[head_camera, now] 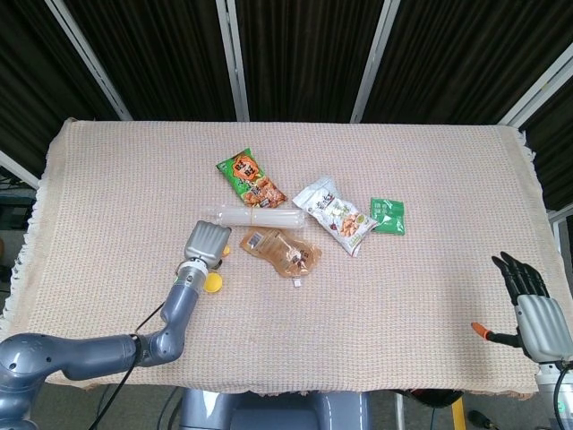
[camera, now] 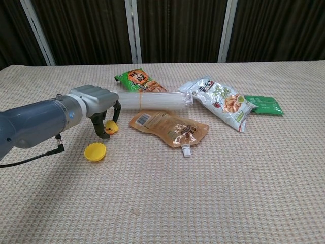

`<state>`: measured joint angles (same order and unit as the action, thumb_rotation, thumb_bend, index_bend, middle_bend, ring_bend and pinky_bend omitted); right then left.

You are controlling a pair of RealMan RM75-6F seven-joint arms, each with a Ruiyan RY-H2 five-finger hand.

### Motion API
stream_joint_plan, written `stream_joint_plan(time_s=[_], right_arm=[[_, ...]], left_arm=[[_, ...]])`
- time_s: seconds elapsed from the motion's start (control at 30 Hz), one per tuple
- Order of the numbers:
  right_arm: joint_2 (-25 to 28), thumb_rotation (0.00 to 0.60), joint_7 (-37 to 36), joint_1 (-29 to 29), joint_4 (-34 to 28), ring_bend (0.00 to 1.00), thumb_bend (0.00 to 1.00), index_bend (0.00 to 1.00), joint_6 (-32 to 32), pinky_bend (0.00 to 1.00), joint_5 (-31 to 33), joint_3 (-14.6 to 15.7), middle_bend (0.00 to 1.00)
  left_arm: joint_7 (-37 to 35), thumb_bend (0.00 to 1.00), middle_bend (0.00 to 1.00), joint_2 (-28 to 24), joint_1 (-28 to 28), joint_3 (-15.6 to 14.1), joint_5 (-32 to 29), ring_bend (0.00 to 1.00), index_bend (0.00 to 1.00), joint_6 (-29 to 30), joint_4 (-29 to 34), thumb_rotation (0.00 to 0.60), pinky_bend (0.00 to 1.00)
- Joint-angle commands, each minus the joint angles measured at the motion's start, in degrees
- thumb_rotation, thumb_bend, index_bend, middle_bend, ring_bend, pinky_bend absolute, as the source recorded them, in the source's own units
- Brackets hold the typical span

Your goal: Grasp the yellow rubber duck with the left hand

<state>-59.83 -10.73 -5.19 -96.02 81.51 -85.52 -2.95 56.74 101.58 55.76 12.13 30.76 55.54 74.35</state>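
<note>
The duck (camera: pixel 110 127) was yellow with an orange beak; the cup (camera: pixel 95 151) beside it was plain yellow. The left hand (camera: pixel 96 104) was silver-grey with black fingers (camera: pixel 97 129). The table (camera: pixel 213 203) wore a beige woven cloth. One pouch (camera: pixel 170 128) was brown, one packet (camera: pixel 134 79) green and orange, another (camera: pixel 264 105) green.

I see a rough, matt woven cloth (camera: pixel 213 193) over the surface, my left hand (camera: pixel 99 104) in smooth grey metal-look casing, and glossy plastic snack packets (camera: pixel 170 127).
</note>
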Motion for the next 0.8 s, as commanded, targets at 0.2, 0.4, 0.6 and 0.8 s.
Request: stream_joint_plan(time_s=[0.2, 0.4, 0.6, 0.8], right_arm=[[-0.1, 0.6, -0.4, 0.2, 0.1, 0.0, 0.01, 0.05, 0.6, 0.0, -0.2, -0.2, 0.0], [-0.2, 0.6, -0.4, 0.2, 0.4, 0.0, 0.01, 0.05, 0.6, 0.0, -0.1, -0.2, 0.0], [-0.4, 0.6, 0.0, 0.2, 0.6, 0.0, 0.01, 0.05, 0.5, 0.0, 0.1, -0.2, 0.0], [-0.5, 0.6, 0.4, 0.1, 0.4, 0.0, 0.01, 0.05, 0.4, 0.0, 0.2, -0.3, 0.0]], left_arm=[[-1.3, 0.46, 1.0, -0.4, 0.0, -0.7, 0.3, 0.9, 0.5, 0.1, -0.1, 0.6, 0.77], [-3.7, 0.45, 1.0, -2.0, -0.4, -0.2, 2.0, 0.9, 0.51, 1.2, 2.3, 0.6, 0.77], [-5.3, 0.45, 1.0, -6.8, -1.2, -0.2, 4.8, 0.9, 0.51, 3.0, 10.8, 0.6, 0.77], [-5.6, 0.45, 1.0, -14.0, -3.3, -3.6, 7.7, 0.89, 0.5, 4.0, 21.8, 0.6, 0.77]])
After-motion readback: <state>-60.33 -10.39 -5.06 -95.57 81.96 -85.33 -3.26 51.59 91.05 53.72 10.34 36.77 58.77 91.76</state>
